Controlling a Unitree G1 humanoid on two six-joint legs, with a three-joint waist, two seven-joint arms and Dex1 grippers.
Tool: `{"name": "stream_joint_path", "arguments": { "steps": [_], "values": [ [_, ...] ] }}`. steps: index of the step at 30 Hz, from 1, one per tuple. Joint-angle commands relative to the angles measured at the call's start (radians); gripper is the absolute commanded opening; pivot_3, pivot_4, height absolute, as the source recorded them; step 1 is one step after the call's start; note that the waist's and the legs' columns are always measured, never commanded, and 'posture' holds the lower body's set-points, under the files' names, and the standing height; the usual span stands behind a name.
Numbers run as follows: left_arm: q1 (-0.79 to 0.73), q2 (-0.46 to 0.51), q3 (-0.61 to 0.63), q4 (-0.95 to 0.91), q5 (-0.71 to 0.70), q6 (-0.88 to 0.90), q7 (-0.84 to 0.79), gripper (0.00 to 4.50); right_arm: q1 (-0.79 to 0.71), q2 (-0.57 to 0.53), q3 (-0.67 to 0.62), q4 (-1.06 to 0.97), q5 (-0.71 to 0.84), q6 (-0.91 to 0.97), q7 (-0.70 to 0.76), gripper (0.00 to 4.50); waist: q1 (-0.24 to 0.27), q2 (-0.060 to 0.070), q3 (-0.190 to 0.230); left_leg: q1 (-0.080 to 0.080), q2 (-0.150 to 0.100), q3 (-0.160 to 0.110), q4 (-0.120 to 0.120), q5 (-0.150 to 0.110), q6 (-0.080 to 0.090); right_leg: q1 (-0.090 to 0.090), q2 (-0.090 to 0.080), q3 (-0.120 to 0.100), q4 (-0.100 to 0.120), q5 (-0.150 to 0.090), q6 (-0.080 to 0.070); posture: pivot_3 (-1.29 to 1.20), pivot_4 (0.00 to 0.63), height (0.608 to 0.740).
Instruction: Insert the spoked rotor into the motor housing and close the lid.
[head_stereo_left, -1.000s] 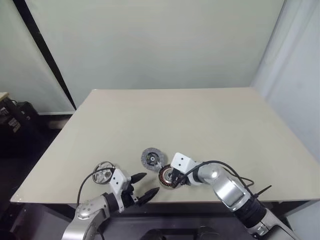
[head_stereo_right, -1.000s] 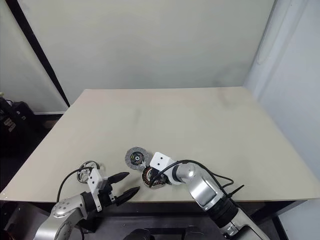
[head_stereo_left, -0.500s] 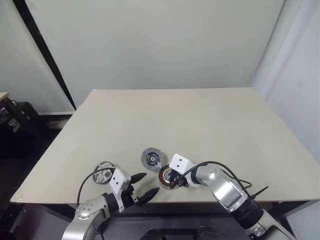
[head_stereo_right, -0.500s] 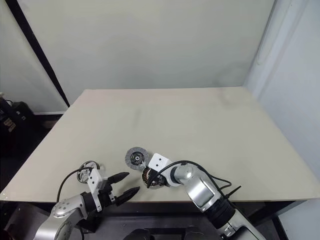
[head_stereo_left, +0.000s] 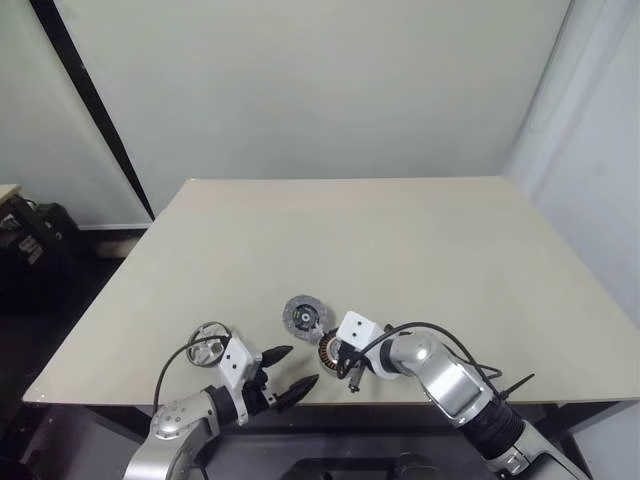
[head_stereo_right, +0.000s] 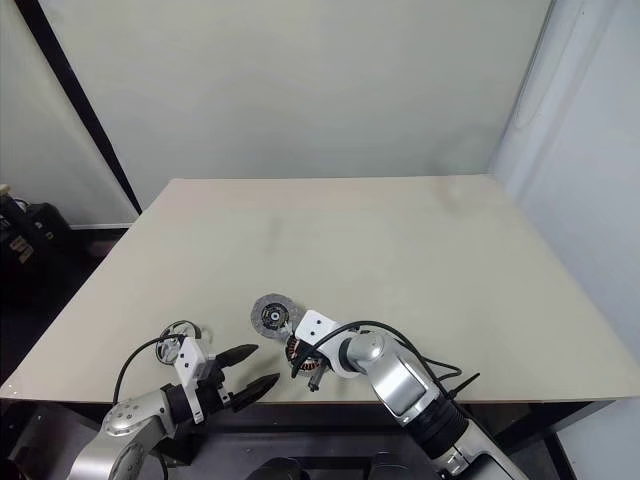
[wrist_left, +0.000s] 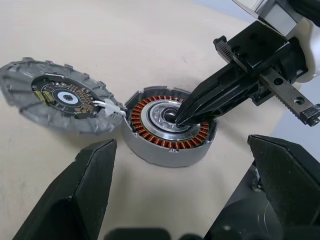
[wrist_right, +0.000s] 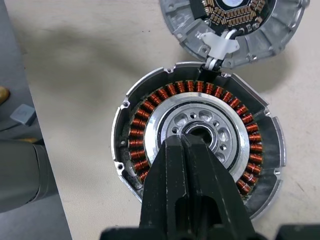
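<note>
My right pincer (wrist_left: 182, 119), pinched shut, pokes the housing (wrist_right: 197, 137) hub near the front edge, lid (wrist_left: 60, 97) beside it (still off), rotor (head_stereo_left: 209, 337) far left, left pincer (head_stereo_left: 286, 372) wide.

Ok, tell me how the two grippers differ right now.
The right gripper has its fingers shut together, tips at the centre hub of the motor housing; the left gripper stands open, holding nothing. The right gripper points down at the housing, while the left gripper hangs near the table front edge, apart from every part. Both have two black fingers.
</note>
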Motion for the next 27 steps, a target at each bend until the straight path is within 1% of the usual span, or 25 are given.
{"name": "stream_joint_path", "arguments": {
  "steps": [1,6,12,17,27],
  "values": [
    [-0.008,0.007,0.005,-0.017,0.005,-0.022,-0.003,4.50,-0.018,-0.007,-0.024,-0.027,0.004,0.014,-0.009,0.02,0.000,0.000,0.000,0.000,0.000,0.000,0.000,0.000,0.000,0.000,0.000,0.000,0.000,0.000,0.000,0.00,0.000,0.740],
    [-0.012,0.007,0.005,-0.012,0.006,-0.022,-0.006,4.50,-0.034,-0.021,-0.017,-0.022,-0.019,0.006,-0.026,0.02,0.001,0.000,0.000,-0.001,0.000,0.000,0.000,0.001,0.002,0.000,0.000,0.000,0.000,0.000,0.000,0.00,0.000,0.740],
    [-0.011,0.004,0.007,-0.011,0.009,-0.023,-0.012,4.50,-0.030,-0.004,-0.029,-0.018,-0.022,-0.012,-0.065,0.02,0.000,0.000,0.000,-0.001,0.000,0.000,0.000,0.000,0.000,0.000,0.000,0.000,0.000,0.000,0.000,0.00,0.000,0.740],
    [-0.009,0.003,0.005,-0.013,0.010,-0.022,-0.011,4.50,-0.036,0.009,-0.033,-0.019,-0.017,-0.019,-0.088,0.02,0.000,0.000,0.000,-0.001,0.000,0.000,0.000,0.001,0.002,-0.001,0.000,0.000,0.000,0.000,0.000,0.00,0.000,0.740],
    [-0.007,0.004,0.004,-0.015,0.009,-0.020,-0.013,4.50,-0.038,-0.007,-0.020,-0.020,-0.024,-0.005,-0.098,0.02,0.000,0.000,0.000,-0.001,0.000,0.000,-0.002,0.000,0.002,-0.001,0.000,0.000,0.000,0.000,0.000,0.00,0.000,0.740]
  ]
}}
